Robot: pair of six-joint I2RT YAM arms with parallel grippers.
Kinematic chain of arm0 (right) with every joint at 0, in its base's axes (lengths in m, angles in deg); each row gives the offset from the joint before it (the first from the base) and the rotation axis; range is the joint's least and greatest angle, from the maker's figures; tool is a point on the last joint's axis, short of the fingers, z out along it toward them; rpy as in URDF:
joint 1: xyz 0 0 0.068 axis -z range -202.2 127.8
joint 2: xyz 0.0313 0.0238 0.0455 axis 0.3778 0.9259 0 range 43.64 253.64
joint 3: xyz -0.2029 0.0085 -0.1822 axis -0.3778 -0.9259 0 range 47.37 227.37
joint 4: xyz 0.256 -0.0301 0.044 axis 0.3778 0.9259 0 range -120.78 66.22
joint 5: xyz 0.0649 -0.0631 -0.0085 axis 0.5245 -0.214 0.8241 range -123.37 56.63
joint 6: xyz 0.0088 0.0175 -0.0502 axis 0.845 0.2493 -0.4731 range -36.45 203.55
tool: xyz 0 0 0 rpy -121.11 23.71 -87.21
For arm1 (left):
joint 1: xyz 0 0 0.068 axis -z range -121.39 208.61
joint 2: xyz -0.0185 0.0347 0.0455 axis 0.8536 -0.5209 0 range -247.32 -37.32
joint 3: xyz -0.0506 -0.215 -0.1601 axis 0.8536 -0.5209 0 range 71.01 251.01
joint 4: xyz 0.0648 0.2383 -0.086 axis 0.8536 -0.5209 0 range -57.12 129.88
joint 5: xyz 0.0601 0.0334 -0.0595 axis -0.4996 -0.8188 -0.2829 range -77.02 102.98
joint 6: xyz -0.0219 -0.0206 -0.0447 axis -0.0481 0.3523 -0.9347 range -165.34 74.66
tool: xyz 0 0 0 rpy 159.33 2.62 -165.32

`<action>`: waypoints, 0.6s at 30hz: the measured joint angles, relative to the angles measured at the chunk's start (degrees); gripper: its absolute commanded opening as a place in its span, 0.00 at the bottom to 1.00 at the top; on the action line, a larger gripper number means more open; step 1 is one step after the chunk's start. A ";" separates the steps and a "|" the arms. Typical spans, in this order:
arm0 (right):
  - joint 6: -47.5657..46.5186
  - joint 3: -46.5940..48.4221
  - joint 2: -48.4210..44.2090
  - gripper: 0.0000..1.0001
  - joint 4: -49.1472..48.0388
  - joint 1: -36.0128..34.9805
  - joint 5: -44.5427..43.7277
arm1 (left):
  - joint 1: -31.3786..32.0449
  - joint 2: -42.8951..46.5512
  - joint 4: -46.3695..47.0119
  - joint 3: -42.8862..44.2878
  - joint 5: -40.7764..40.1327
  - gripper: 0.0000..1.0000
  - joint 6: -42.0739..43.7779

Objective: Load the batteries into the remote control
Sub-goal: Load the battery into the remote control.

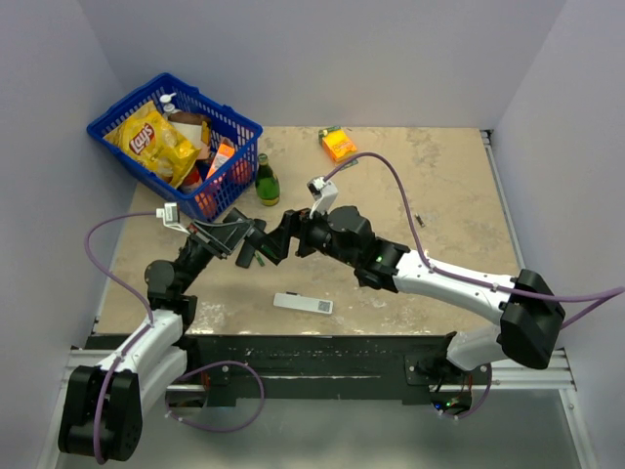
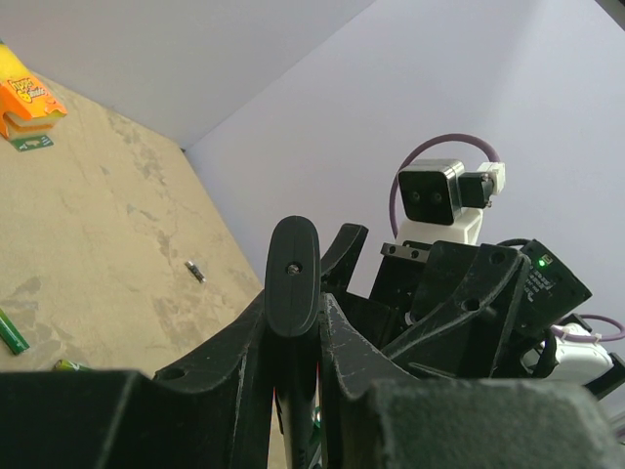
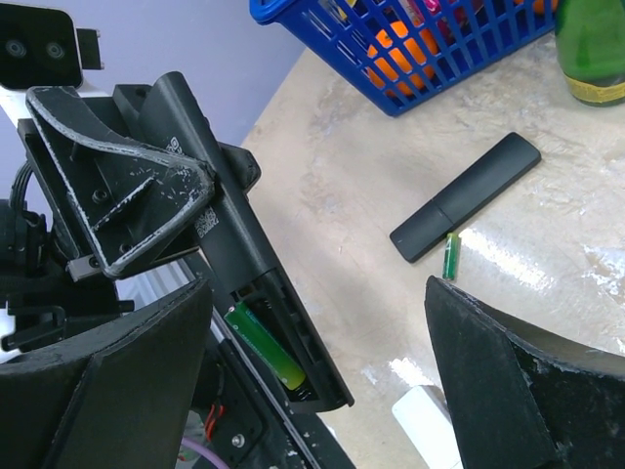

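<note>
1. While the left gripper (image 2: 293, 315) is clamped tight on the remote (image 2: 293, 264), holding it off the table at about 9 o'clock from the table's centre, loading looks partway done: one battery (image 3: 262, 347) lies in the open bay.
2. The right gripper (image 3: 317, 288) faces the bay with its jaws spread wide and nothing in them.
3. A loose battery (image 3: 450, 256) lies on the table just beside the cover (image 3: 467, 195), at 6 o'clock from its middle in the right wrist view.
4. The next move probably calls for the right gripper to drop to that battery, pinch it across its width and bring it to the bay the right way round.
5. The bay's lower end is in plain view, and the slot beside the loaded battery looks free; polarity marks are unreadable.
6. Green slivers (image 2: 10, 332) at 9 o'clock in the left wrist view are cut off; they may be batteries.
</note>
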 measured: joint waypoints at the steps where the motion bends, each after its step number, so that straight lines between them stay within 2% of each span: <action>1: 0.20 0.00 0.00 0.92 0.00 0.00 0.04 | 0.00 0.00 0.00 0.00 0.02 0.00 0.00; 18: 1.49 0.00 1.11 0.91 0.07 0.00 0.26 | 0.00 0.00 0.63 0.00 0.42 0.00 0.00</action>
